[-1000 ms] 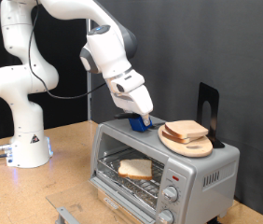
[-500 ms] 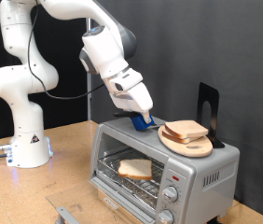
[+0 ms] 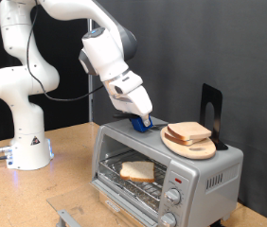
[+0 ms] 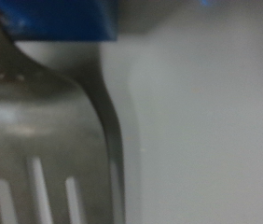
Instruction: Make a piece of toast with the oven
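The white arm comes from its base at the left of the exterior view, goes up to the top of the frame, then bends down twd the center. The gripper [image 3: 145, 119] points down-right, the blue block of a spatula at its tip just above the oven [image 3: 167, 170] roof, near the roof's back-left part. The fingers are wide apart.

The piece of toast [image 3: 137, 170] lies inside the oven on the wire rack [image 3: 138, 180], at lower center. The round wooden board [image 3: 190, 144] w/ other bread slices [image 3: 188, 131] sits on the roof, just right of the gripper, its rim near the roof's front edge.

Wrist view is blurred: the spatula's blue block [image 4: 52, 19] and grey metal w/ slots.
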`<action>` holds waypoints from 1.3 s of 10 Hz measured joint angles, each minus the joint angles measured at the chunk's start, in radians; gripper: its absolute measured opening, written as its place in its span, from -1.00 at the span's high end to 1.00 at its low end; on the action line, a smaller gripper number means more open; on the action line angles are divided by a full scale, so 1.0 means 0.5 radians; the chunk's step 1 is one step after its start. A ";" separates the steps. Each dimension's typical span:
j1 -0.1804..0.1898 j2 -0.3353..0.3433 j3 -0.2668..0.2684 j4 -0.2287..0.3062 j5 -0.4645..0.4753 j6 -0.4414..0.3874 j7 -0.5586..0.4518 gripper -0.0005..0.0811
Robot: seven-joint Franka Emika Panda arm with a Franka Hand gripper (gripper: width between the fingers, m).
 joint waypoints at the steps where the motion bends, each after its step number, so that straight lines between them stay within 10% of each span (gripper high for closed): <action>1: -0.006 -0.006 0.001 -0.001 -0.028 -0.051 0.064 -0.99; 13: -0.306 0.028 -0.004 0.121 -0.721 -0.590 0.833 -0.99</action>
